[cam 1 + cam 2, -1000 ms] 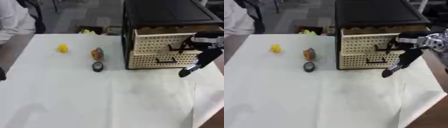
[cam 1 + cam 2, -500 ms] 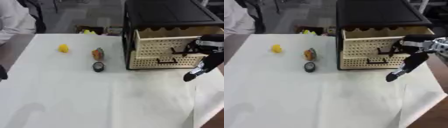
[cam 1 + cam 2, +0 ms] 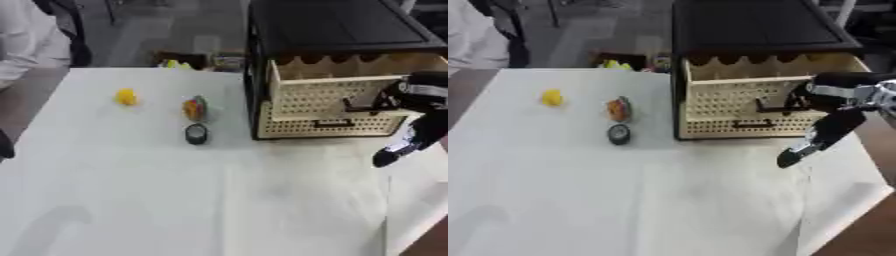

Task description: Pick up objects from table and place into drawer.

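Note:
A black cabinet [image 3: 332, 25] stands at the back right of the table. Its upper beige perforated drawer [image 3: 319, 97] is pulled out, with its inside showing from above. My right hand [image 3: 820, 137] is in front of the drawer at its handle, fingers straight and pointing down-left, hooked on the handle. Left of the cabinet lie a small yellow object [image 3: 127, 96], an orange multicoloured object [image 3: 194, 108] and a black round object [image 3: 196, 133]. A dark part of my left hand [image 3: 4, 146] shows at the left edge.
A white cloth [image 3: 175, 200] covers the table, whose right edge runs close under my right hand. A lower beige drawer [image 3: 297, 127] sits closed. A person in white stands at the far left corner. Some bright clutter lies behind the table's far edge.
My right hand has barely moved and stays by the drawer front. The objects on the cloth have not moved.

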